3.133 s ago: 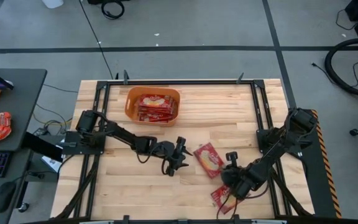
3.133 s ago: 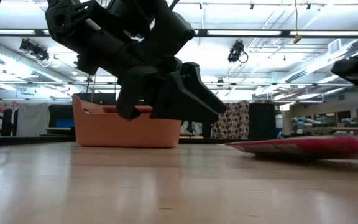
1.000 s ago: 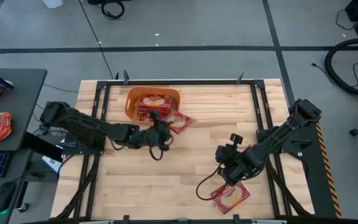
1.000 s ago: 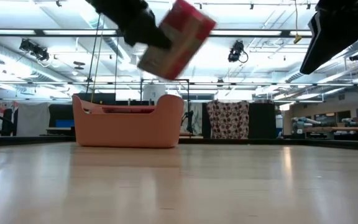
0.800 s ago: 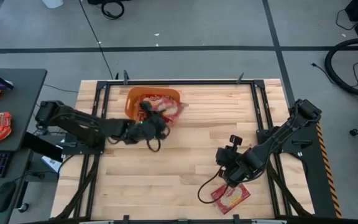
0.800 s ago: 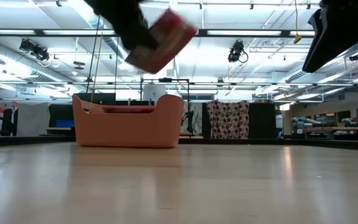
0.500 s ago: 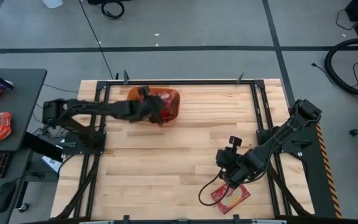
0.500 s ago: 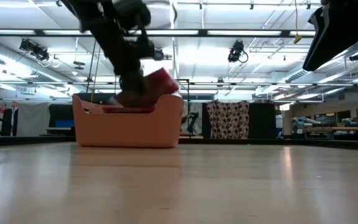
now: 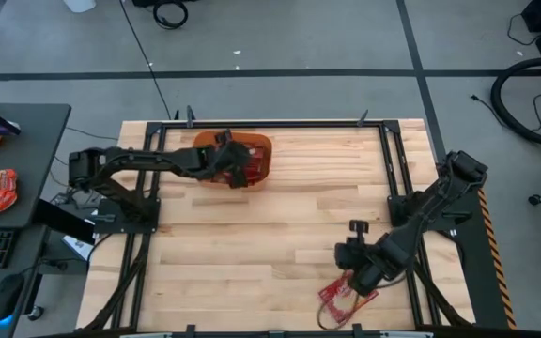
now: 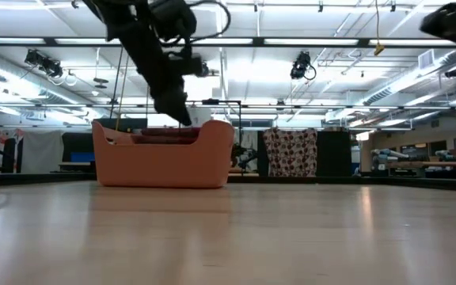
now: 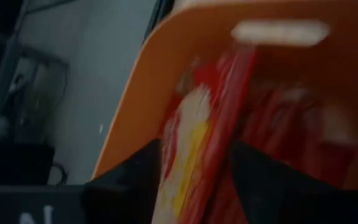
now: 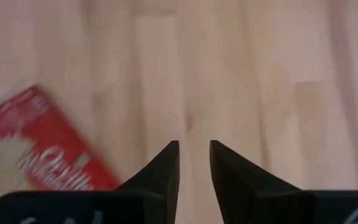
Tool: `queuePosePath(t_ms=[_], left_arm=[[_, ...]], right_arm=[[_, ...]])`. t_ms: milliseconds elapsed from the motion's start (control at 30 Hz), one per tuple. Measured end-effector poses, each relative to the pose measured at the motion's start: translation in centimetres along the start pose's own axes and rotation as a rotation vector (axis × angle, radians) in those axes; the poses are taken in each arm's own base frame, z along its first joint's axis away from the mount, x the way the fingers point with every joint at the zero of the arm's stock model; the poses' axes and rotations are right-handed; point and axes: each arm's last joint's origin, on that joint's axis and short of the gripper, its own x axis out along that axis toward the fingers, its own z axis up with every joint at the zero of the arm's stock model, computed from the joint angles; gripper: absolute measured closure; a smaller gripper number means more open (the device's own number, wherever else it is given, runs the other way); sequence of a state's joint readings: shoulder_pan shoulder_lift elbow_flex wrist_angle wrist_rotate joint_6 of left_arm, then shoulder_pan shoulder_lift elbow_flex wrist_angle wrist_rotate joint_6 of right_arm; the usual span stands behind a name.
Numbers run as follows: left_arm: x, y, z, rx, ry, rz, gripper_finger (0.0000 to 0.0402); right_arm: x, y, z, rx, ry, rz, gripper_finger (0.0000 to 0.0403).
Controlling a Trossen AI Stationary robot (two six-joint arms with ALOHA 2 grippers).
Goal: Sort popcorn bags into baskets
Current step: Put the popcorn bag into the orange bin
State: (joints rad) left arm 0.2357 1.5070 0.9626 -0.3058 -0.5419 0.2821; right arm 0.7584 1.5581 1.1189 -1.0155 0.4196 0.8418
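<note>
Your right claw, fingers nearly closed and empty, hovers just beside the last popcorn bag near the table's front edge, while your left claw grips another bag inside the basket.

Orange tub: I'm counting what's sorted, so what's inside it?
Inside the orange plastic tub, red glossy popcorn packets and the left gripper holding another. The arm covers the rest, so no count.
</note>
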Motion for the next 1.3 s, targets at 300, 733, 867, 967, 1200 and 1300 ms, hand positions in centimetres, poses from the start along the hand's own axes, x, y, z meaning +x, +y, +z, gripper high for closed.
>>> queuePosePath(t_ms=[300,733,867,967,1200,1300], left_arm=[[-3.9,-3.3,2.3,0.119,-0.166,-0.079,0.0203],[-6.2,-6.6,3.3,0.229,-0.367,-0.421,0.0203],[-6.2,-6.8,3.2,0.215,-0.379,-0.487,0.0203],[-6.1,-6.9,3.5,0.176,-0.392,-0.489,0.0203],[-5.4,-7.8,4.3,0.141,-0.462,-0.554,0.0203],[-4.5,-8.9,4.3,0.132,-0.458,-0.573,0.0203]], right_arm=[[0.8,3.7,-4.5,-0.066,-0.058,0.196,0.0294],[4.9,4.5,-8.1,0.087,-0.022,0.433,0.0371],[6.5,3.1,-8.0,0.104,0.014,0.377,0.0390],[7.9,1.4,-7.0,0.103,-0.011,0.303,0.0395],[10.2,-3.7,-2.1,0.152,-0.226,-0.102,0.0393],[9.8,-4.7,0.5,0.079,-0.264,-0.141,0.0393]])
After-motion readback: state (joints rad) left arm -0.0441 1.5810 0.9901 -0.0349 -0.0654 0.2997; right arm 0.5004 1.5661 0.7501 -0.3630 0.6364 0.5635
